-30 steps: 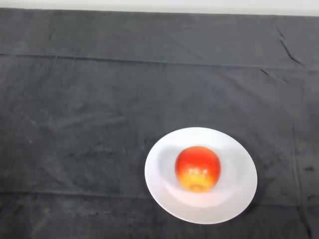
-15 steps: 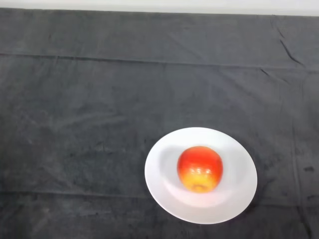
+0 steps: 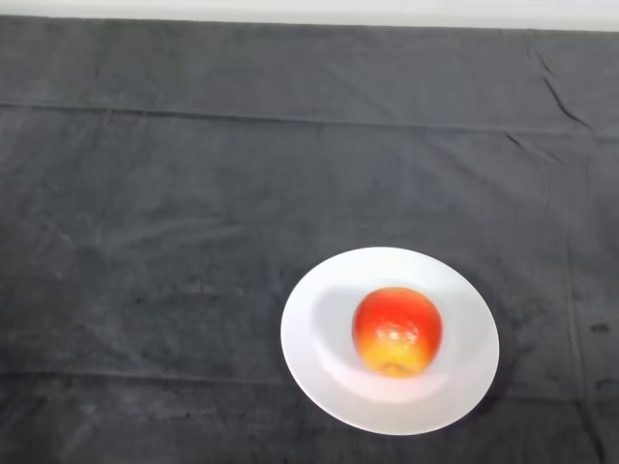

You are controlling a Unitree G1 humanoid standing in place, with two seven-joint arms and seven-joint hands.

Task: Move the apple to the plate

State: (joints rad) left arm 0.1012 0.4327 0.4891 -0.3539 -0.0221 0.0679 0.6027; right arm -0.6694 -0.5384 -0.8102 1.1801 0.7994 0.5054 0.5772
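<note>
A red and yellow apple (image 3: 397,331) rests on a round white plate (image 3: 319,367), near the plate's middle and slightly to its right. The plate lies on the dark cloth in the lower right part of the head view.
The dark grey cloth (image 3: 193,193) covers the whole table, with creases running across it at the back and near the front. A pale strip of wall (image 3: 309,10) shows beyond the far edge.
The apple has rolled a little to the right on the plate. The plate has stayed where it was.
</note>
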